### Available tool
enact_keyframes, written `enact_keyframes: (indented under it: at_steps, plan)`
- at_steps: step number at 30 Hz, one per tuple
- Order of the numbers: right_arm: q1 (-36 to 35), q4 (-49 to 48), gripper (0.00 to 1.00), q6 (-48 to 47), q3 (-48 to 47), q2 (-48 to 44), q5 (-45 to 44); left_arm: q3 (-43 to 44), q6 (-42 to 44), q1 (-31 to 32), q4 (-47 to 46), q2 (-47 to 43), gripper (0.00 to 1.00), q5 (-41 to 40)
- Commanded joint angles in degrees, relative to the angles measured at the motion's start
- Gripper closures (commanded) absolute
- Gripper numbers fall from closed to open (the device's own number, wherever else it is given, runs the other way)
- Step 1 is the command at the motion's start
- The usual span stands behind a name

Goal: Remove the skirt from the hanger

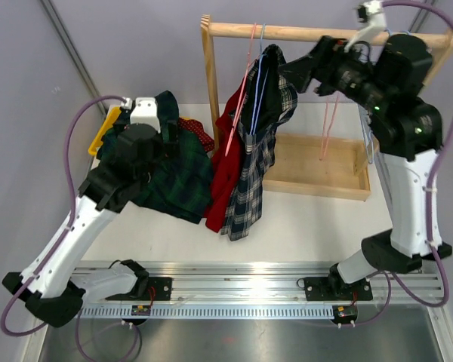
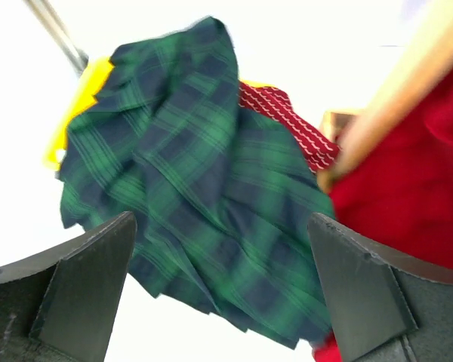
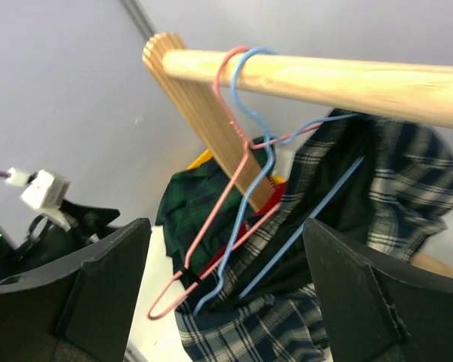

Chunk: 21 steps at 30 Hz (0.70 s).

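A navy-and-white plaid skirt (image 1: 258,154) hangs from a blue hanger (image 1: 258,83) on the wooden rod (image 1: 302,32). A red skirt (image 1: 225,154) hangs beside it by a pink hanger (image 1: 241,90). My right gripper (image 1: 291,73) is open and empty, just right of the plaid skirt's top. In the right wrist view the blue hanger (image 3: 251,173), pink hanger (image 3: 215,219) and plaid skirt (image 3: 396,177) lie ahead of the open gripper (image 3: 226,290). My left gripper (image 1: 168,132) is open and empty over a green plaid skirt (image 1: 177,177) on the table, which fills the left wrist view (image 2: 204,181).
The wooden rack's left post (image 1: 210,83) and base tray (image 1: 317,170) stand behind. Empty pink (image 1: 328,128) and pale (image 1: 370,139) hangers hang at the right. A yellow item (image 1: 106,128) and red patterned cloth (image 2: 287,121) lie beside the green skirt.
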State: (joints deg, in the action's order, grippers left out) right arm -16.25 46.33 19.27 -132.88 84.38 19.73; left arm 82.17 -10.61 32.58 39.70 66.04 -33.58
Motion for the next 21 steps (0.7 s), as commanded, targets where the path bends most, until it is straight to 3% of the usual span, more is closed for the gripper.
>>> enact_keyframes:
  at_steps: [1, 4, 10, 16, 21]
  plan:
    - [-7.37, 7.63, 0.12, -2.21, -7.64, 5.87, -6.08, -5.87, -4.85, 3.45, 0.72, -4.23, 0.01, -2.62]
    - [-10.63, 8.7, 0.2, -2.57, -8.8, 7.82, -9.43, -8.69, -8.28, 5.12, 3.01, -7.85, 0.01, -2.98]
    - [-15.3, 5.36, 0.33, -1.51, 0.5, 7.03, -15.59, -14.39, -12.85, 7.23, 5.03, -15.85, 0.01, -1.4]
    - [-18.11, 3.51, 0.48, -0.99, 2.36, 9.13, -17.96, -17.83, -15.05, 7.59, 5.91, -19.11, 0.01, -0.52]
    - [-18.82, 2.63, 0.52, -1.07, 2.36, 11.07, -19.46, -18.45, -15.67, 8.12, 6.53, -20.33, 0.01, -0.34]
